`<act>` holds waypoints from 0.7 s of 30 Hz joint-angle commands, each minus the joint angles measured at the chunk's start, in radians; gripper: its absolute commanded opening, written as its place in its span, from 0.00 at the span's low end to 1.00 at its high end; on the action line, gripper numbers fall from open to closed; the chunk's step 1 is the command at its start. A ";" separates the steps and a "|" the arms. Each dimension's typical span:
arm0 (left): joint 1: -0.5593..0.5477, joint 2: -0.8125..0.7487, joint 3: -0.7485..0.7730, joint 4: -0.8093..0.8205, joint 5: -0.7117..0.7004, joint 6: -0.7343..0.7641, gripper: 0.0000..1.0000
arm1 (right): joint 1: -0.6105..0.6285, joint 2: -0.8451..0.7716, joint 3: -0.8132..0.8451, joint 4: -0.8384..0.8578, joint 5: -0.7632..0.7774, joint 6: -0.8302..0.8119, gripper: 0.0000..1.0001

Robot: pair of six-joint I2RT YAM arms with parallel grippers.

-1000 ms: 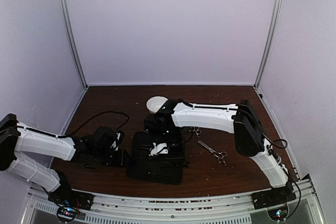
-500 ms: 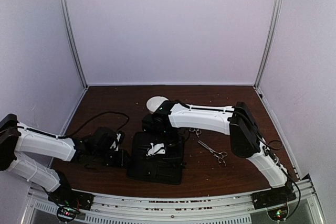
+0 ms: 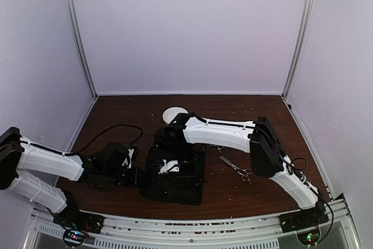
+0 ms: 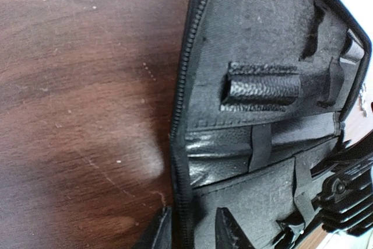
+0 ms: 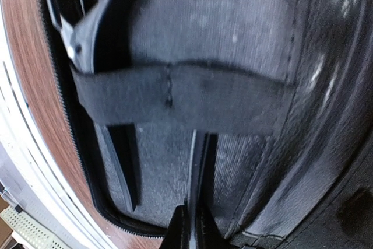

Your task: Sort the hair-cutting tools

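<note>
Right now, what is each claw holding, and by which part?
Right claw: thin black tool, gripped at its near end. Left claw straddles the case at its zipper edge; whether it grips cannot be told.

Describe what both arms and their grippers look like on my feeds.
The left arm and right arm each have smooth white shells over the long links, with black joint housings between. A thin black cable loops out beside the left wrist. The left gripper shows dark tapered fingers; the right gripper shows slim black ones.
</note>
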 commanded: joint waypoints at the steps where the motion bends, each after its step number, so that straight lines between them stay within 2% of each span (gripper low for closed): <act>1: 0.006 -0.001 -0.023 0.042 0.022 -0.015 0.30 | 0.013 0.058 0.037 0.059 -0.002 0.029 0.00; 21: 0.006 -0.048 -0.063 0.051 0.007 -0.025 0.29 | 0.017 0.135 0.123 0.129 -0.069 0.040 0.00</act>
